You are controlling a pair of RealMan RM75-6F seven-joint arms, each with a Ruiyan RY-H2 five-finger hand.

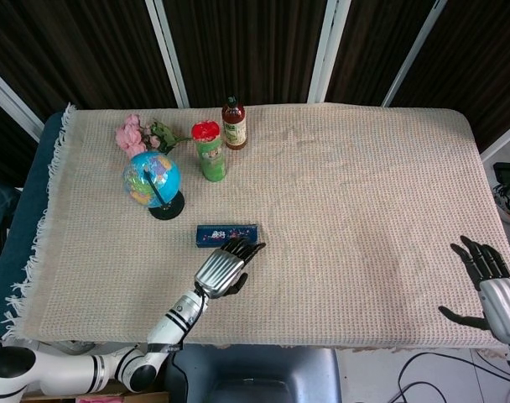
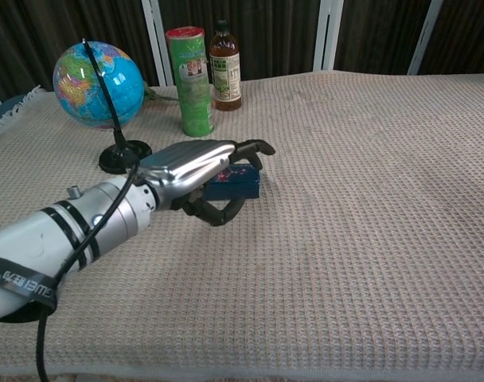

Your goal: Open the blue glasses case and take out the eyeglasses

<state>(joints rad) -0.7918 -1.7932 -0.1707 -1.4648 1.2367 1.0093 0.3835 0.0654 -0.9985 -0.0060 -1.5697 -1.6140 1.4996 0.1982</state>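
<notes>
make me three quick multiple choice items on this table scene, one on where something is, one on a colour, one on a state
1. Where does the left hand sit?
A. at the near side of the blue glasses case
B. beside the globe
C. at the table's far edge

2. What colour is the lid of the green can?
A. blue
B. red
C. white

3. What state is the glasses case in?
A. open, eyeglasses out
B. lifted off the cloth
C. closed, flat on the cloth

Answers:
1 A, its fingertips reach the case in the head view.
2 B, the head view shows a red top.
3 C, no opening or eyeglasses show in either view.
</notes>
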